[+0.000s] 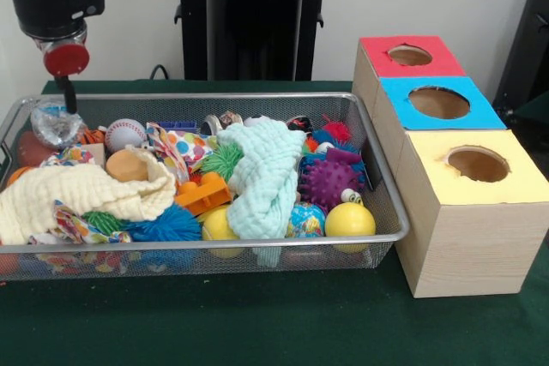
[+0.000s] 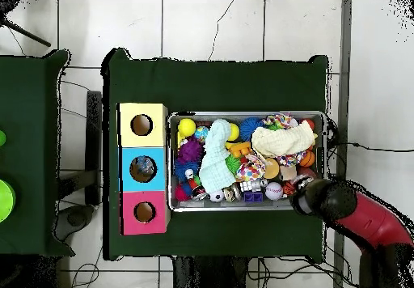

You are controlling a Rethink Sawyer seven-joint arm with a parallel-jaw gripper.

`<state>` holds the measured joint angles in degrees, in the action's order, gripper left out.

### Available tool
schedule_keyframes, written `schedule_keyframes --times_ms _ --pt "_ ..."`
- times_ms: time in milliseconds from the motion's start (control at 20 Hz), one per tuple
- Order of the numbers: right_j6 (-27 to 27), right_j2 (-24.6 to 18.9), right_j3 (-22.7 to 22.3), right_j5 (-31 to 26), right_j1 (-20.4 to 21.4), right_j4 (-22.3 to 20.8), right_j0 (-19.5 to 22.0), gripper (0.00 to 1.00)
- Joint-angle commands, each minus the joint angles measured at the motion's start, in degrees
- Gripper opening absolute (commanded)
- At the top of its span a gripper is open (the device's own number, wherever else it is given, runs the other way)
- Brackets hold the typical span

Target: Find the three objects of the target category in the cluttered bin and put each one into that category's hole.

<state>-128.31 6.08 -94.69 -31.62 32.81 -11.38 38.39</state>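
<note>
The wire mesh bin (image 1: 214, 98) is full of toys and cloths; it also shows in the overhead view (image 2: 247, 115). One see-through crinkled plastic bottle (image 1: 55, 123) lies in its far left corner in the front view. My gripper (image 1: 67, 96) hangs from the red and black arm right above that bottle, reaching down to its top. I cannot tell whether it grips the bottle. In the overhead view the arm's head (image 2: 314, 197) covers the bin's lower right corner and hides the bottle. No other clear bottle shows among the clutter.
Three wooden boxes with holed tops stand beside the bin: red (image 1: 410, 55), blue (image 1: 439, 102) and yellow (image 1: 477, 163). In the bin lie a pale green cloth (image 1: 266, 177), a cream cloth (image 1: 77, 195), a baseball (image 1: 125, 134), a purple spiky ball (image 1: 328, 181) and yellow balls (image 1: 349, 219).
</note>
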Motion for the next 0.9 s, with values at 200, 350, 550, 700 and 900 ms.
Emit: schedule_keyframes --times_ms 200,350,550,700,900 --pt "7.4 -7.2 3.6 2.0 -3.4 -4.1 4.6 1.0" --pt "9.1 -8.1 4.5 2.2 -3.8 -5.2 6.1 1.0" --pt "9.3 -9.1 4.5 2.9 -4.1 -6.0 7.8 1.0" --pt "8.6 -10.1 3.8 4.2 -5.3 -6.4 9.0 1.0" --pt "7.5 -11.2 3.3 5.5 -6.3 -7.2 9.6 1.0"
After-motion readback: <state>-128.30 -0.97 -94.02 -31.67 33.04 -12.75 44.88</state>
